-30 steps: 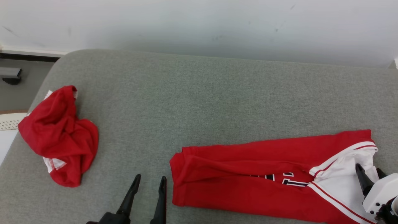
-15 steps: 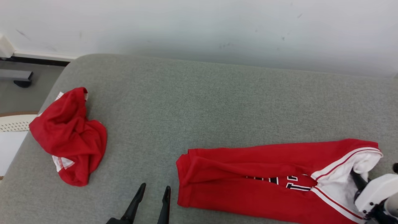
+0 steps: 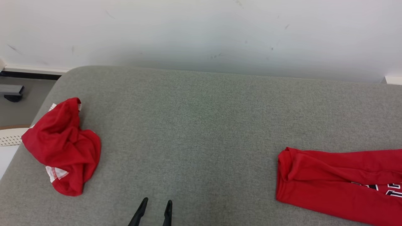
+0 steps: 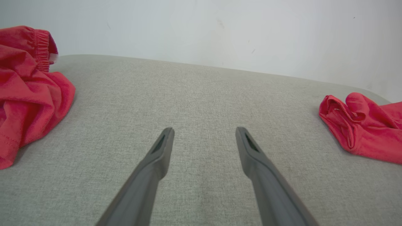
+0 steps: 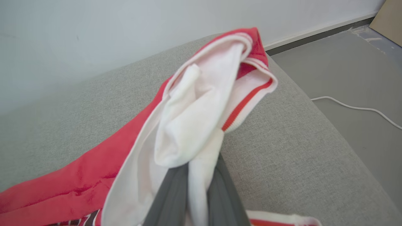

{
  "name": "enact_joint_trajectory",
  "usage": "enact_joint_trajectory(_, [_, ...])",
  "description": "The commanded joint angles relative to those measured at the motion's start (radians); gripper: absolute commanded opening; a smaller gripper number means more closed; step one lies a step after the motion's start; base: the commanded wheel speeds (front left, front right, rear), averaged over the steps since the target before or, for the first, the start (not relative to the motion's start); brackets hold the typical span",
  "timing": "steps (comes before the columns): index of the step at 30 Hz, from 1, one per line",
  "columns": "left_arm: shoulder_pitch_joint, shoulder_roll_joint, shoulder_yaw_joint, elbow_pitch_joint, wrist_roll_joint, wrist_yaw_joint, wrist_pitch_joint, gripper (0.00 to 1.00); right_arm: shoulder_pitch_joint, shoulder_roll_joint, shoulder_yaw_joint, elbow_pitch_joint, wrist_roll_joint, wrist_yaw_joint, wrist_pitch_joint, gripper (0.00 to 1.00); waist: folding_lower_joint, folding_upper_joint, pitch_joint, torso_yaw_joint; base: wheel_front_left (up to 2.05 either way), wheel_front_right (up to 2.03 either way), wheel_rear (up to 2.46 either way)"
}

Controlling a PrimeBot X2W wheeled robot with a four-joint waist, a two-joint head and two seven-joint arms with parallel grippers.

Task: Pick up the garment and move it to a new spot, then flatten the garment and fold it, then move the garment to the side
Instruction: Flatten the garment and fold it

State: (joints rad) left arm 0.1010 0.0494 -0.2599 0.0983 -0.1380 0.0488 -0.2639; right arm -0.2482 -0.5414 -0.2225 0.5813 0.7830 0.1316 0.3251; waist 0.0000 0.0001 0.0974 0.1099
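Bright, soft and even all over. Casts only faint shadows under the garment (image 3: 339, 191). Blurs slightly close up in the right wrist view; stretches toward the wrist-view edges.

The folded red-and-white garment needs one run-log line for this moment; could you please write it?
right gripper: shut on folded red-and-white fabric garment | left gripper: open | crumpled red cloth: apart on grey upholstered surface

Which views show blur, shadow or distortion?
Head view: even light, faint shadow beside the crumpled red garment. Left wrist view: wide-angle stretch along the left gripper. Right wrist view: folded red-and-white garment looks soft near the lens.
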Motion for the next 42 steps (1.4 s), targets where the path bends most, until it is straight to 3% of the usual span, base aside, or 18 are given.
enact_joint_trajectory(1, [0.0, 0.003, -0.002, 0.003, -0.011, 0.0, -0.001, 1.0, 0.004, -0.018, -0.002, -0.037, -0.017, -0.002, 0.022, 0.0, 0.0, -0.0001, 0.001, -0.003, 0.0, 0.0, 0.0])
enact_joint_trajectory(8, [-0.012, 0.003, -0.021, 0.012, -0.033, 0.01, -0.001, 1.0, 0.024, 0.002, 0.037, -0.203, -0.061, -0.002, 0.128, 0.0, 0.0, -0.0001, 0.001, -0.002, 0.0, 0.0, 0.0])
enact_joint_trajectory(11, [-0.011, 0.003, -0.028, 0.019, -0.041, 0.016, -0.001, 1.0, 0.053, 0.078, 0.114, -0.34, -0.094, -0.002, 0.196, 0.0, 0.0, -0.0001, -0.005, 0.003, 0.0, 0.0, 0.0])
enact_joint_trajectory(16, [-0.011, 0.003, -0.034, 0.029, -0.048, 0.021, -0.001, 1.0, 0.088, 0.23, 0.21, -0.439, -0.151, -0.002, 0.234, 0.0, 0.0, -0.0001, -0.016, 0.006, 0.0, 0.0, 0.0])
enact_joint_trajectory(25, [-0.013, 0.003, -0.035, 0.039, -0.046, 0.016, -0.001, 1.0, 0.057, 0.44, 0.226, -0.365, -0.286, -0.002, 0.137, 0.0, 0.0, -0.0001, -0.023, 0.011, 0.0, 0.0, 0.0])
enact_joint_trajectory(36, [-0.007, 0.003, -0.041, 0.054, -0.045, 0.009, -0.001, 1.0, -0.03, 0.491, 0.223, -0.214, -0.296, -0.002, 0.026, 0.01, 0.0, -0.0001, -0.029, 0.013, 0.0, 0.0, 0.0])
enact_joint_trajectory(38, [-0.007, 0.003, -0.043, 0.058, -0.045, 0.007, -0.001, 1.0, -0.046, 0.491, 0.251, -0.195, -0.259, -0.002, 0.007, 0.47, 0.0, -0.0001, -0.032, 0.011, 0.0, 0.0, 0.0])
enact_joint_trajectory(39, [-0.007, 0.003, -0.044, 0.06, -0.045, 0.008, -0.001, 1.0, -0.051, 0.492, 0.266, -0.186, -0.24, -0.002, -0.002, 0.85, 0.0, -0.0001, -0.034, 0.01, 0.0, 0.0, 0.0])
enact_joint_trajectory(40, [-0.007, 0.003, -0.043, 0.063, -0.045, 0.008, -0.001, 1.0, -0.057, 0.491, 0.282, -0.18, -0.216, -0.002, -0.012, 1.0, 0.0, -0.0001, -0.037, 0.009, 0.0, 0.0, 0.0])
enact_joint_trajectory(42, [-0.005, 0.003, -0.044, 0.067, -0.045, 0.007, -0.001, 1.0, -0.063, 0.49, 0.315, -0.181, -0.17, -0.002, -0.033, 1.0, 0.0, -0.0001, -0.043, 0.008, 0.0, 0.0, 0.0])
